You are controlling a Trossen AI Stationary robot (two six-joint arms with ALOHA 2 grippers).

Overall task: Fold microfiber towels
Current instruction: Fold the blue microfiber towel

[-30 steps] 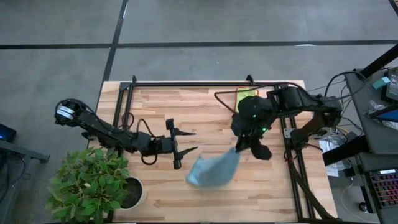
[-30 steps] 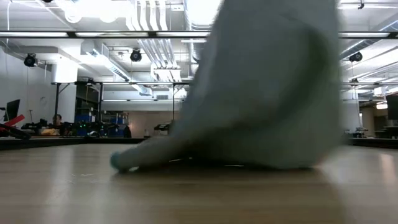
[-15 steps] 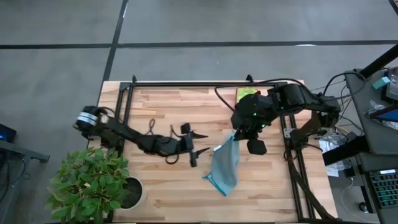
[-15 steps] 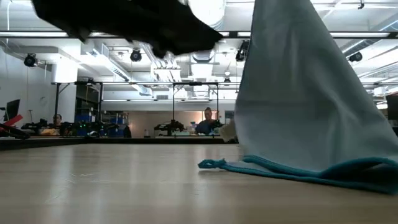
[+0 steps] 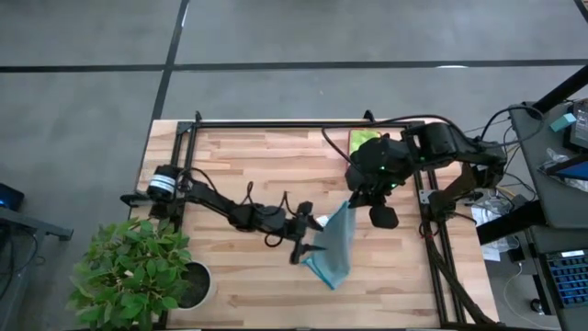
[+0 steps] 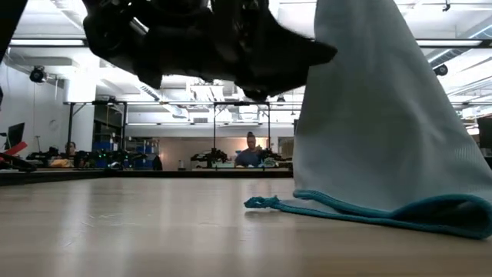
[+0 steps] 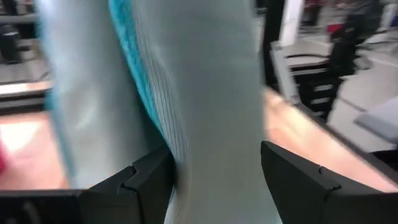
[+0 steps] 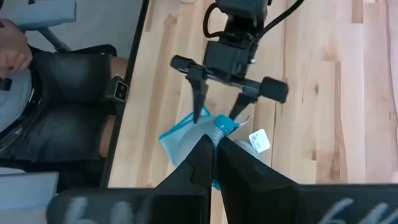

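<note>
The right pincer [image 5: 347,204] is clamped on the light blue towel [image 5: 333,246]; the left pincer [image 5: 310,241], apart, should close squarely on the hanging edge.

Light blue towel [image 5: 333,244] hanging, lower edge bunched on table.

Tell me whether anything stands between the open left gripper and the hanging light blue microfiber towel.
Nothing visible does. The left gripper is open, its fingers either side of the hanging light blue microfiber towel, which the shut right gripper holds up by its top edge.
</note>
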